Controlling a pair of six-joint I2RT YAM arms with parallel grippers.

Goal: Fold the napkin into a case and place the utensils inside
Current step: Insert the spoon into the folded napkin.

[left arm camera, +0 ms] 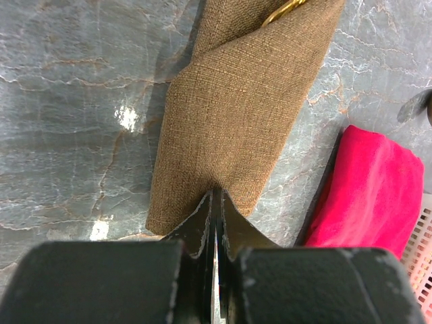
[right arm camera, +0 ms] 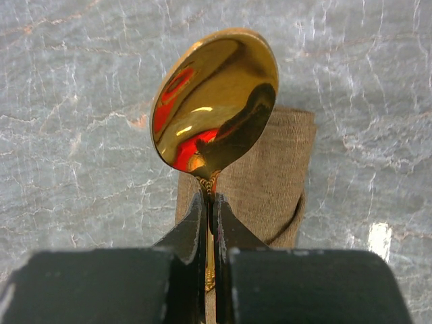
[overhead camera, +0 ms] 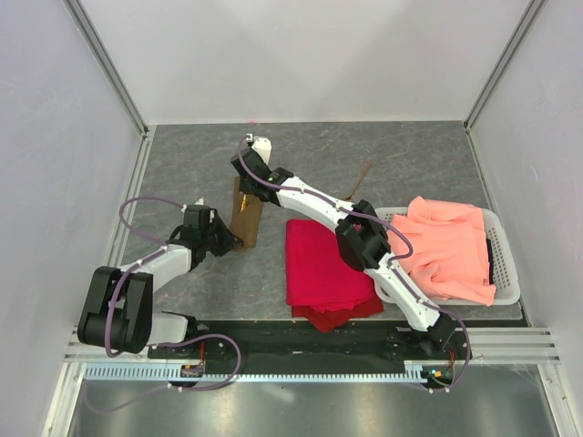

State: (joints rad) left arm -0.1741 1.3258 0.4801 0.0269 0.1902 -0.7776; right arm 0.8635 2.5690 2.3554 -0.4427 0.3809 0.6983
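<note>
**Spoon Held Over the Folded Napkin Case**

My left gripper [left arm camera: 214,202] is pressed fully closed on the near edge of the case [left arm camera: 236,115], the olive-brown napkin folded into a narrow pocket that lies flat on the grey marbled table [overhead camera: 410,155]. The coarse weave is pinched between my two black fingers, and the fold runs away from them toward the back of the table, tilted a little to the right in my left wrist view.

My right gripper [right arm camera: 209,199] reaches across from the other side and is clamped shut on the thin neck of the gold spoon [right arm camera: 216,101]. The bowl points away from my fingers, and its shiny surface reflects red. Below the bowl, the far end of the case shows as a rolled brown edge.

At the far mouth of the fold a sliver of gold metal [left arm camera: 283,10] shows in the left wrist view; I cannot tell which utensil it belongs to.

Just right of the case lies a folded red cloth [overhead camera: 323,264], close beside it but apart. Farther right, a white plastic basket [overhead camera: 510,273] holds a crumpled salmon-orange cloth [overhead camera: 451,246], with my right forearm crossing in front of it.
</note>
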